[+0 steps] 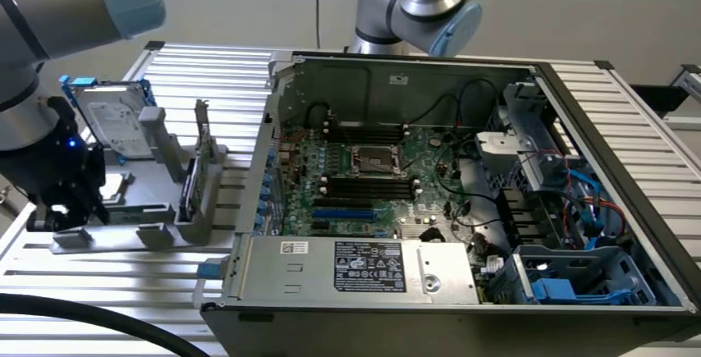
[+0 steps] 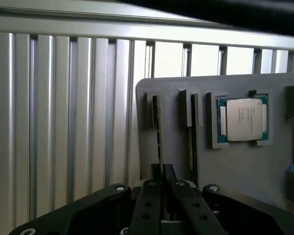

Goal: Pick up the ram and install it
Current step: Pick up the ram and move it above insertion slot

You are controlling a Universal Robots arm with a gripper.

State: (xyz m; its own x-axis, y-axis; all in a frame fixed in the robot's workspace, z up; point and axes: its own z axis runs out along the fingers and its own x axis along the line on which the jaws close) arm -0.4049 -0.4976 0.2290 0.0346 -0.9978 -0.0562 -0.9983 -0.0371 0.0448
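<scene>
Wrist view: clenching the jaws on the near end of the ram [image 2: 159, 132], lifted on edge out of its slot in the grey holder [image 2: 235, 171], just beside a second stick [image 2: 192, 142], near the processor [image 2: 242, 117]. Exterior view: working over the slatted desk [image 1: 110, 279], at this view's left of the open computer case [image 1: 405, 60].

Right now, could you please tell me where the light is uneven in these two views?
Wrist view: bright glare shows on the slats at the ribbed table's far edge, the gripper, closed on the ram, is dark, and the processor has a mild sheen. Exterior view: the table is bright, the computer case interior shaded.
</scene>
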